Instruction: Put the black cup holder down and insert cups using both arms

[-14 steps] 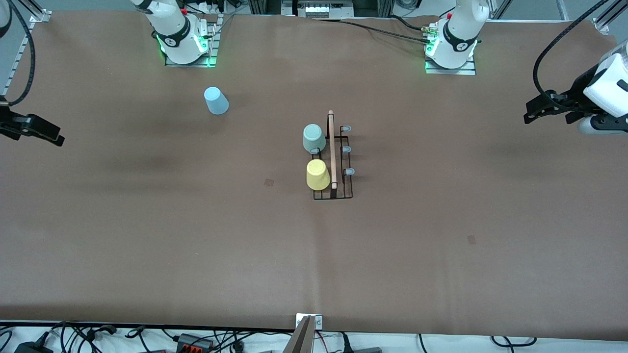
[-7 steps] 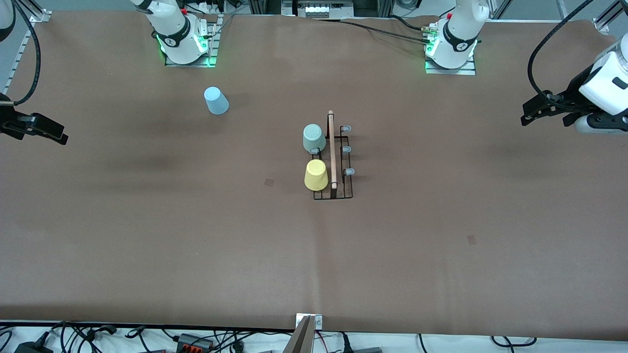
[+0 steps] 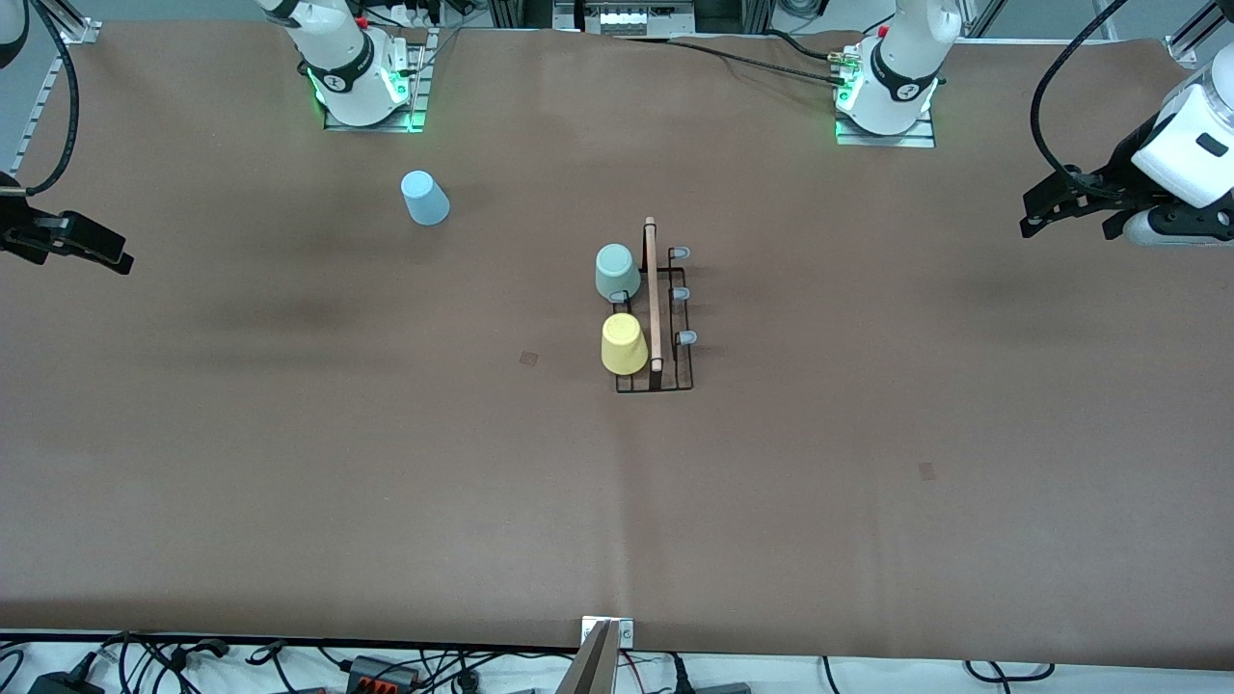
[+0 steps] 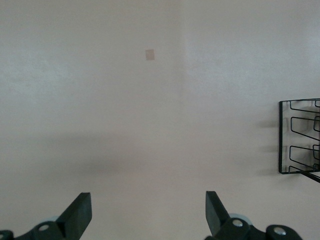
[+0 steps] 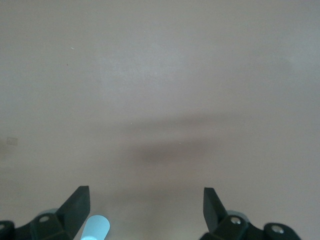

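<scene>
The black cup holder (image 3: 657,378) stands mid-table with its wooden rod handle (image 3: 653,289) on top. A grey-green cup (image 3: 616,272) and a yellow cup (image 3: 624,343) sit upside down on its prongs on the side toward the right arm's end. Three capped prongs (image 3: 681,293) on its other side are bare. A light blue cup (image 3: 424,198) stands upside down on the table close to the right arm's base. My left gripper (image 3: 1065,229) is open and empty over the left arm's end of the table (image 4: 147,212). My right gripper (image 3: 77,255) is open and empty over the right arm's end (image 5: 145,207).
The left wrist view shows one end of the holder's wire frame (image 4: 299,137). The light blue cup (image 5: 95,228) shows by one finger in the right wrist view. Both arm bases (image 3: 359,82) stand at the table's edge farthest from the front camera. Cables lie below the near edge.
The left gripper has hardly moved. The right gripper has shifted a little. The cups and holder stay in place.
</scene>
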Controlling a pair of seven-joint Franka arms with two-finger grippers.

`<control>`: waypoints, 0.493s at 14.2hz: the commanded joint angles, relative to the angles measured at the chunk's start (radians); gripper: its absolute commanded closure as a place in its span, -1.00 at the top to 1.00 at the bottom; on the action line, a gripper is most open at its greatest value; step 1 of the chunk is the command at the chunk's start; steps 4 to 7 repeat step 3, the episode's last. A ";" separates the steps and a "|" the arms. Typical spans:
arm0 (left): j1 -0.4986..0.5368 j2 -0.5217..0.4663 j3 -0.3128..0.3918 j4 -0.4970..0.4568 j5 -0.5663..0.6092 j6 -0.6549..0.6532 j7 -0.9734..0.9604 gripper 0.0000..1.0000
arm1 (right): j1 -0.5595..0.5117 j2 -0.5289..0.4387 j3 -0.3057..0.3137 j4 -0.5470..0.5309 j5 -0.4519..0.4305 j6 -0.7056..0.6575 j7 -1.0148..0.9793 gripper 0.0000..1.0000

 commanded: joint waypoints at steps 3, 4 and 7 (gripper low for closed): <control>0.007 -0.014 -0.007 -0.012 -0.007 0.017 -0.001 1.00 | 0.012 -0.022 -0.010 -0.019 0.012 0.001 0.001 1.00; 0.007 -0.014 -0.007 -0.012 -0.007 0.017 -0.001 1.00 | 0.012 -0.022 -0.010 -0.019 0.012 0.001 0.001 1.00; 0.007 -0.014 -0.007 -0.012 -0.007 0.017 -0.001 1.00 | 0.012 -0.022 -0.010 -0.019 0.012 0.001 0.001 1.00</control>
